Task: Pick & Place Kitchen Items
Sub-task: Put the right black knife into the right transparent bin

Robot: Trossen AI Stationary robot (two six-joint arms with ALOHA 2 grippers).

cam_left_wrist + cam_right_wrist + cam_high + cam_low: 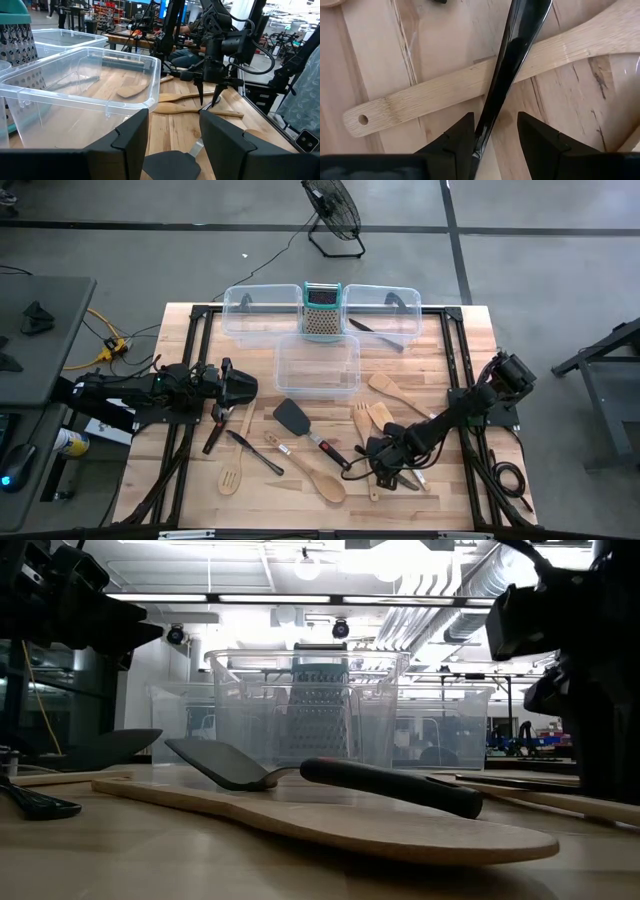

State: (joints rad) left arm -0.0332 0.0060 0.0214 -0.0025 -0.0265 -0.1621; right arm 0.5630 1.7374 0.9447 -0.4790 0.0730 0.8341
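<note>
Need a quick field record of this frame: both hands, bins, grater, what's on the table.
left hand: open, empty, at the table's left side, facing the near bin
right hand: low at front right, fingers either side of a black handle; grip cannot be confirmed
black handle: crosses over a wooden handle
bins: three clear, at the back; one holds a dark utensil
grater: upright between the two rear bins
black turner: flat on table, centre front
</note>
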